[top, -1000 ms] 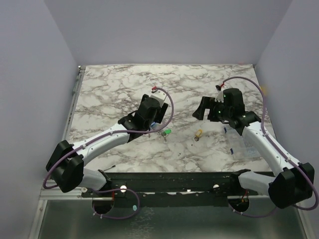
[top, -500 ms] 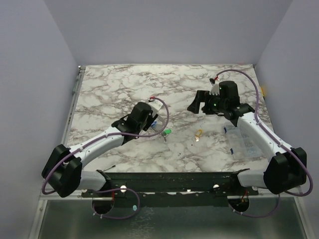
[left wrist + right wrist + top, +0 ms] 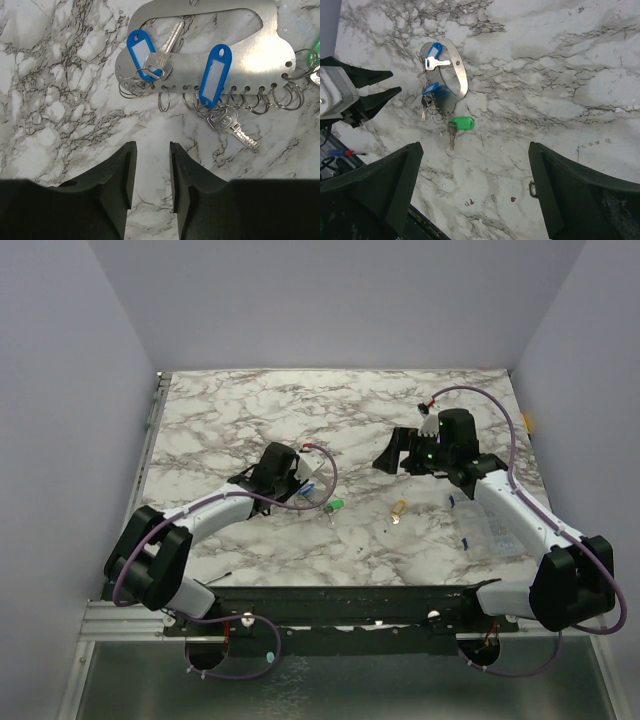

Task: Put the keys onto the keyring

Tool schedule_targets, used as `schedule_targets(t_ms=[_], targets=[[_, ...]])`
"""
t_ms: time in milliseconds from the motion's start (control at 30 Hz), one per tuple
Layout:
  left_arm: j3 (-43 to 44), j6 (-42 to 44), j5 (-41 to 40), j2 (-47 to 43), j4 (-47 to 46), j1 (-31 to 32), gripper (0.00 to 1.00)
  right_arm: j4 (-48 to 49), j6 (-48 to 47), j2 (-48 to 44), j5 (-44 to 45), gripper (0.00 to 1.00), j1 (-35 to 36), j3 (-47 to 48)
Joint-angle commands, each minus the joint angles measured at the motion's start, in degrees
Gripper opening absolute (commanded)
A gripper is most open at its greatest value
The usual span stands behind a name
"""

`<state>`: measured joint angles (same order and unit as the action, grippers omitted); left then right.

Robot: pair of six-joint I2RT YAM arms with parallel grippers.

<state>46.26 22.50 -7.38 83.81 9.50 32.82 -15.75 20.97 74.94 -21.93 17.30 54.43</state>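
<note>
You've got two blue-tagged keys [image 3: 150,55] on the ringed metal plate [image 3: 240,45], green-tagged key [image 3: 461,123] beside it, gold key [image 3: 398,510] loose right of centre; left gripper [image 3: 150,185] narrowly parted, empty, right gripper [image 3: 475,150] spread wide.

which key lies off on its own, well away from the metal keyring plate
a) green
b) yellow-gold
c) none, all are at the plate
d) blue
b: in the top view the yellow-gold key lies alone on the marble table, while the two blue-tagged keys sit at the keyring and the green-tagged key lies close beside it.
</note>
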Motion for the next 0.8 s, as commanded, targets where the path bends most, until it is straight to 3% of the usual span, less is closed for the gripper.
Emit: schedule_targets(t_ms=[0,233,500,767], targets=[[-2.4,5.9,5.6,1.0,-3.4,-1.7,0.37,2.7,0.7,-0.8,-3.1,1.00,0.3,-1.1],[-0.9,6.3,9.7,5.9,-6.2,-4.8,0.32,3.9,1.2,-0.9,-4.2,1.00,0.4,-1.8],[-2.5,6.6,16.8,6.0,-9.3,-6.9,0.36,4.2,1.2,-1.4,-4.3,1.00,0.4,-2.2],[-3.5,8.4,18.3,6.6,-10.6,-6.9,0.36,4.7,1.3,-1.5,-4.7,1.00,0.4,-2.6]])
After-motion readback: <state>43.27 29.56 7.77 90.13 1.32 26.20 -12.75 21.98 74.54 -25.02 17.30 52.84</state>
